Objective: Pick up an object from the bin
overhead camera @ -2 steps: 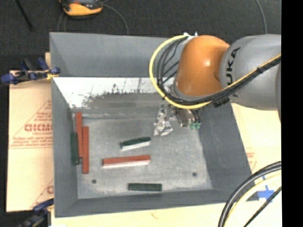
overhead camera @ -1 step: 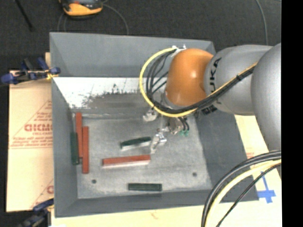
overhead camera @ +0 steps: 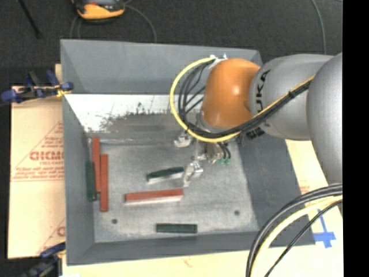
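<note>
My gripper [overhead camera: 192, 172] hangs low over the middle of the bin, its pale fingertip at the right end of a dark green stick [overhead camera: 165, 174] that lies slanted on the floor. Whether that stick is between the fingers I cannot make out. Just below it a red flat bar [overhead camera: 153, 197] lies roughly level. A small green piece [overhead camera: 226, 161] shows to the right of the gripper, under the wrist.
Along the bin's left side two red bars [overhead camera: 100, 172] and a dark green stick [overhead camera: 90, 181] lie upright against the wall. Another dark green bar [overhead camera: 176, 228] lies near the front wall. The arm's orange cover and cables hang over the bin's back right.
</note>
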Robot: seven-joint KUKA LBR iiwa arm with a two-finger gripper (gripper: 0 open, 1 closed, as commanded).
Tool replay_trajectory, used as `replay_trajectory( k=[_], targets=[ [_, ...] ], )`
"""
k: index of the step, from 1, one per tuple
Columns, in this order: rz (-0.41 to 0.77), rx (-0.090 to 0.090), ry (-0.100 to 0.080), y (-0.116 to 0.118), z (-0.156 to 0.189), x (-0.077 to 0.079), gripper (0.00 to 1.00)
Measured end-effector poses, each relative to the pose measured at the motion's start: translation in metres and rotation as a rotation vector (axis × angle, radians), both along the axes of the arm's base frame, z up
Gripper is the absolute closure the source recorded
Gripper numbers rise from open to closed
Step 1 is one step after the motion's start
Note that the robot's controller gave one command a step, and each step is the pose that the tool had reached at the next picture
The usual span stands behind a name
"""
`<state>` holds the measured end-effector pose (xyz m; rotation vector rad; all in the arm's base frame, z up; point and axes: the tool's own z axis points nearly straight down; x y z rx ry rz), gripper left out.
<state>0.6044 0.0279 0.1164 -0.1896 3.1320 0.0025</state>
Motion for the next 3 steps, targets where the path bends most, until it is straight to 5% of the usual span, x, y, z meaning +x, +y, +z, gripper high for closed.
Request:
replay_trajectory(
  k=[1, 2, 3],
  targets=[
    [0.162, -0.001, -0.004, 0.027, -0.036, -0.010, 1.00],
    [0.161, -0.001, -0.004, 0.027, -0.036, -0.010, 1.00],
    [0.209, -0.003, -0.010, 0.031, 0.132, 0.017, 1.00]
  ],
)
